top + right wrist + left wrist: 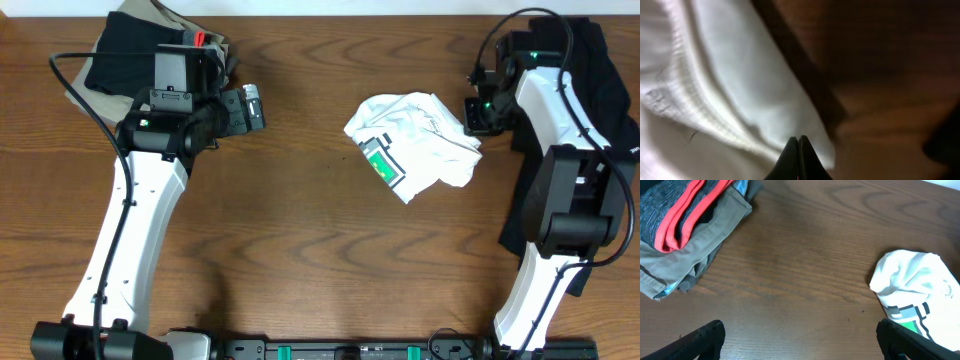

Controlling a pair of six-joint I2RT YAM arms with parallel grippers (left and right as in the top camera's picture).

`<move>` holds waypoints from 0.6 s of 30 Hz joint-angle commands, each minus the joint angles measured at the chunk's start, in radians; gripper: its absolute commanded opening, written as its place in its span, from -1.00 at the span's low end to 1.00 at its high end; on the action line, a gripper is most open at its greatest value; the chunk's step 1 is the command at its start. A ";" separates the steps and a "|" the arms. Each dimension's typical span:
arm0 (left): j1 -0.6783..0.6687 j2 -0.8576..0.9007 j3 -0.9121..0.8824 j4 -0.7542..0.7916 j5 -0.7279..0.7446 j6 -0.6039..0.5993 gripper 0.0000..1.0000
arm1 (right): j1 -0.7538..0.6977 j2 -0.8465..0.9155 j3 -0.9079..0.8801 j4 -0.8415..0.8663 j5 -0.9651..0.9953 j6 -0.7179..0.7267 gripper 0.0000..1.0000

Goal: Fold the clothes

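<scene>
Now right tool clamped on T-shirt edge; left tool apart, well left.

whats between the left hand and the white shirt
Nothing: only bare wooden table separates the left hand from the crumpled white shirt, clearest in the overhead view.

The T-shirt is soft white cloth; the table matt, grained wood.
</scene>
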 commanded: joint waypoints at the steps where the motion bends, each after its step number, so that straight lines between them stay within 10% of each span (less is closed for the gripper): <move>1: 0.006 0.010 -0.016 -0.006 -0.013 0.021 0.96 | 0.008 0.017 -0.048 0.038 -0.033 0.048 -0.98; 18: 0.006 0.010 -0.016 -0.010 -0.013 0.022 0.96 | 0.204 0.028 -0.245 0.099 -0.239 0.048 -0.97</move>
